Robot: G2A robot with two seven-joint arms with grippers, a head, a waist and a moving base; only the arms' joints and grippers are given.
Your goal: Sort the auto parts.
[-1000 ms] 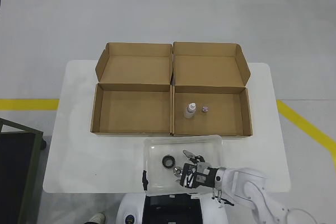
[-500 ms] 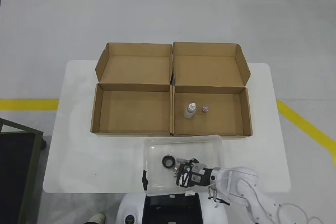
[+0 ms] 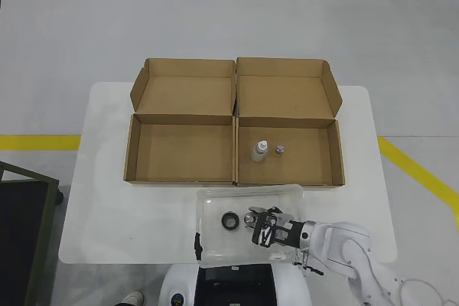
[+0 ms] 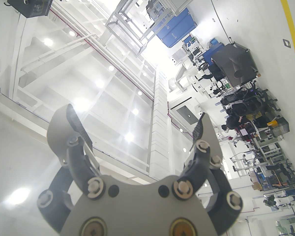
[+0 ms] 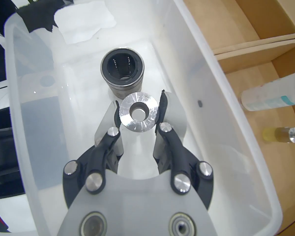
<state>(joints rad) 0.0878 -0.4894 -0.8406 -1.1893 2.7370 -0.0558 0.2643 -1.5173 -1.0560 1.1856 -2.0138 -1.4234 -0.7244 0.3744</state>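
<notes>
The right end effector [image 5: 140, 110] pinches a metal ring [image 5: 150, 119] inside the clear bin [image 3: 249, 189] at lower centre, so the grasp seems made, and the next move probably calls for lifting it toward a cardboard box [image 3: 310, 161].

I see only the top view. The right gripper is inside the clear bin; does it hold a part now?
Observer: Yes, the right gripper is shut on a silver ring with a centre hole.
Operator: What is the dark part near it?
Observer: A black hollow bearing, upright on the floor of the clear bin.
Operator: And the other arm?
Observer: The left gripper is open and empty.
</notes>
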